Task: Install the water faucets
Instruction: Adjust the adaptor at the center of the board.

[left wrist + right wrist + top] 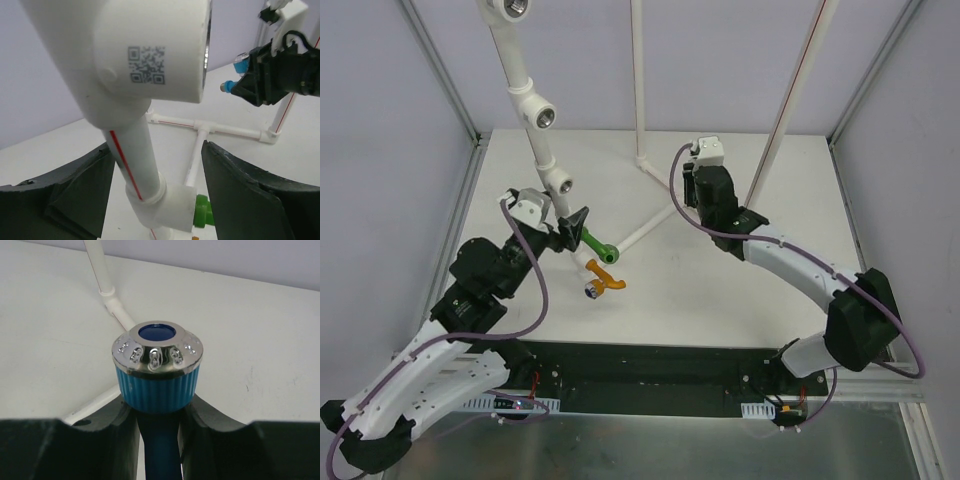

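The leaning pipe stand (512,60) runs between the spread fingers of your left pincer (575,225), with a tee (563,183) just above them. The green faucet (598,243) juts out right beside them; the orange faucet (604,279) sits below it on the stand. Your right pincer (159,412), clamped on the blue faucet (157,380), hangs above the base pipes (642,232). Right of the orange faucet the surface lies open to you.
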{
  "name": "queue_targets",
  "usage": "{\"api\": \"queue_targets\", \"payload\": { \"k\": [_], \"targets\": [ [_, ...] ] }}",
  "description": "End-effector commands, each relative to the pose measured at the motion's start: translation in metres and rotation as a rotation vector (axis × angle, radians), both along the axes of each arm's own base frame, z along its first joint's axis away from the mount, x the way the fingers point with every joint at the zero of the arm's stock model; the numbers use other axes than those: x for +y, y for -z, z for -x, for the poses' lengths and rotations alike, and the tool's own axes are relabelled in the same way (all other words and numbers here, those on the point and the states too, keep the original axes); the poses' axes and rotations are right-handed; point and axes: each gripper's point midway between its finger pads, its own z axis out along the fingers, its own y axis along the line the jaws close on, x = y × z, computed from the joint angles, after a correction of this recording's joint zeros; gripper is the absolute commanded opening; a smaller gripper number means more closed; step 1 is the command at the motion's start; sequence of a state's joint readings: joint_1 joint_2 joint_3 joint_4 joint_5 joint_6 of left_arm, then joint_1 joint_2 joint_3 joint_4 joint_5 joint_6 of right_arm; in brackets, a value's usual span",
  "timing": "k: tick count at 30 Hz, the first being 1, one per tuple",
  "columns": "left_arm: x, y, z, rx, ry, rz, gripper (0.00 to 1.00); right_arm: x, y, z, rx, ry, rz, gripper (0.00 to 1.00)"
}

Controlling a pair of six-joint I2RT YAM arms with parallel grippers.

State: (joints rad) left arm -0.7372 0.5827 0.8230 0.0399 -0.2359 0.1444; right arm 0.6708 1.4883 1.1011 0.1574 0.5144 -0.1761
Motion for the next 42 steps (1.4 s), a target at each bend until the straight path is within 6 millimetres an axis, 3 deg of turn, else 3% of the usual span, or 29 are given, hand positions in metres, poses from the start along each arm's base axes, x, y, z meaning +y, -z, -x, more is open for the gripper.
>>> {"api": "queue_targets", "payload": {
  "k": [1, 6, 11, 14, 17, 21, 27, 31, 42],
  "targets": [
    [-0.010, -0.021, -0.017, -0.116, 0.030, 0.022, 0.71, 0.003, -0.050, 0.020, -0.082, -0.049, -0.119, 0.00],
    [-0.006, -0.014, -0.033, -0.108, 0.037, 0.070, 0.70, 0.002, -0.072, 0.044, -0.105, -0.098, -0.164, 0.00],
    [-0.016, -0.017, -0.033, -0.100, 0.153, 0.129, 0.66, -0.002, -0.087, 0.069, -0.120, -0.133, -0.202, 0.00],
    [-0.025, -0.014, -0.028, -0.072, 0.231, 0.146, 0.58, -0.003, -0.091, 0.083, -0.124, -0.161, -0.219, 0.00],
    [-0.032, -0.006, -0.024, -0.035, 0.277, 0.142, 0.40, -0.006, -0.093, 0.093, -0.133, -0.180, -0.220, 0.00],
    [-0.039, 0.003, -0.016, 0.001, 0.332, 0.132, 0.00, -0.012, -0.096, 0.101, -0.137, -0.178, -0.216, 0.00],
    [-0.046, 0.008, 0.005, 0.028, 0.425, 0.099, 0.00, -0.011, -0.101, 0.122, -0.152, -0.209, -0.233, 0.00],
    [-0.052, 0.011, 0.026, 0.069, 0.507, 0.096, 0.00, -0.004, -0.105, 0.146, -0.160, -0.279, -0.240, 0.00],
    [-0.044, 0.021, 0.057, 0.156, 0.540, 0.133, 0.00, 0.032, -0.160, 0.226, -0.337, -0.497, -0.198, 0.00]
  ]
}}
